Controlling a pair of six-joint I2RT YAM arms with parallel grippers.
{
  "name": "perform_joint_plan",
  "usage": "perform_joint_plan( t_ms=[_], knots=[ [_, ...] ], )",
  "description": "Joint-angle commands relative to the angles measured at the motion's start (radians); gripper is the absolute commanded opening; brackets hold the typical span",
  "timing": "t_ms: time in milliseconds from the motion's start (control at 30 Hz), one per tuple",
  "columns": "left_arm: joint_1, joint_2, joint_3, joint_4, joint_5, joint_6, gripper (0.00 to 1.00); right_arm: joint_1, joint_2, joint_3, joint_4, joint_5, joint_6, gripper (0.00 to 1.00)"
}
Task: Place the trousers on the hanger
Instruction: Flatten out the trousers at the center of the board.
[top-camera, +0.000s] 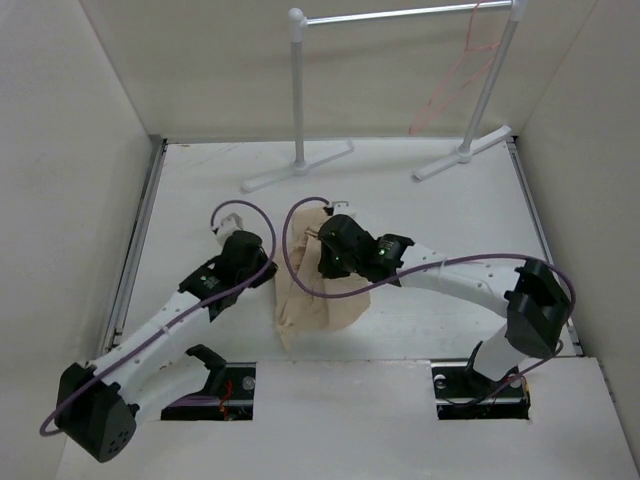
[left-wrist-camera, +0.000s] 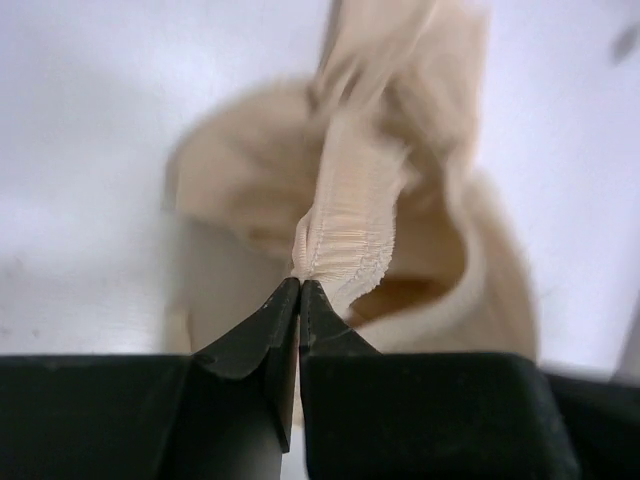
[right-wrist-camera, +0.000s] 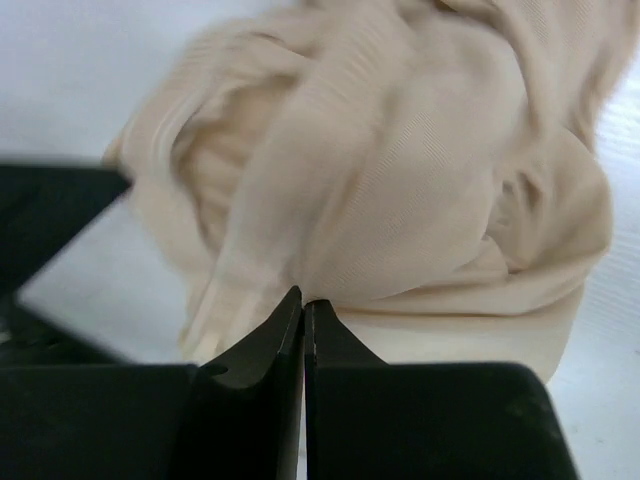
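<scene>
Here the left hand (left-wrist-camera: 300, 285) and right hand (right-wrist-camera: 303, 300) each clamp folds of the crumpled beige trousers (top-camera: 315, 318).

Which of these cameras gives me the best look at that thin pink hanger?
The top external view. Only there does the hanger appear, hanging from the rack at the far right. Both wrist views are filled by the trousers and show no hanger.

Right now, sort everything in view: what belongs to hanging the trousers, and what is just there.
For the job:
trousers, pinched by the left gripper and the right gripper
hanger, hooked on the far bar

Just there:
white rack
table
purple cables
</scene>
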Motion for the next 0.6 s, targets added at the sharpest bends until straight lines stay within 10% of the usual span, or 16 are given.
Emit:
perform_joint_plan(
  t_ms=[0, 167, 300, 433, 567],
  knots=[
    [0.154, -0.098, 0.264, -0.165, -0.141, 0.141, 0.0, 0.108, -0.101, 0.28, -0.084, 0.02, -0.083, 0.05],
    [0.426, -0.054, 0.662, -0.199, -0.13, 0.235, 0.0, 0.191, -0.039, 0.774, -0.179, 0.024, -0.181, 0.05],
    [0.572, 0.171, 1.262, -0.199, 0.037, 0.252, 0.0, 0.199, -0.04, 1.118, -0.176, 0.069, -0.184, 0.05],
    [0.412, 0.417, 1.733, -0.211, 0.085, 0.24, 0.0, 0.155, -0.279, 0.855, -0.075, 0.176, -0.098, 0.06],
    [0.133, 0.459, 1.515, -0.051, 0.08, 0.277, 0.0, 0.045, -0.591, 0.362, -0.05, 0.303, 0.025, 0.06]
  ],
)
